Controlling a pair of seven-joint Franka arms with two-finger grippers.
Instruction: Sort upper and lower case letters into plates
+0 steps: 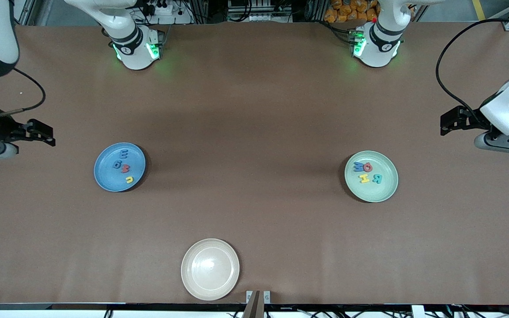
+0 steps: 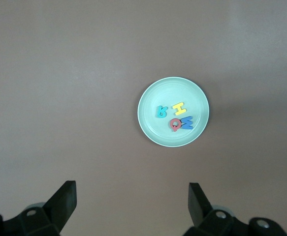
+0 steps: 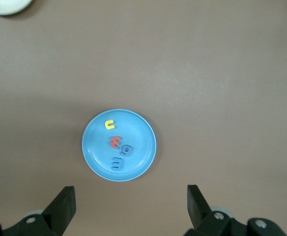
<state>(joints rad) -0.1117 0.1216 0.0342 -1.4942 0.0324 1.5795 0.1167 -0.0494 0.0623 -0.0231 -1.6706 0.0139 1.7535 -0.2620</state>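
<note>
The blue plate (image 1: 106, 174) (image 3: 138, 132) lies toward the right arm's end of the table and holds several letters: a yellow one (image 3: 110, 125), a red one (image 3: 114, 141) and two blue ones (image 3: 126, 150). The pale green plate (image 1: 369, 193) (image 2: 168, 91) lies toward the left arm's end with a teal letter (image 2: 161, 111), a yellow (image 2: 179, 108), a red (image 2: 175, 123) and a blue (image 2: 187, 123). My left gripper (image 1: 450, 121) (image 2: 132, 196) hangs open and empty over bare table past the green plate. My right gripper (image 1: 44, 133) (image 3: 131, 199) hangs open and empty over bare table past the blue plate.
A cream-white plate (image 1: 210, 269) (image 3: 5, 5) with nothing in it sits near the table's front edge, nearer to the front camera than both other plates. Brown paper (image 1: 254, 132) covers the table. The arms' bases (image 1: 137, 48) stand along the back.
</note>
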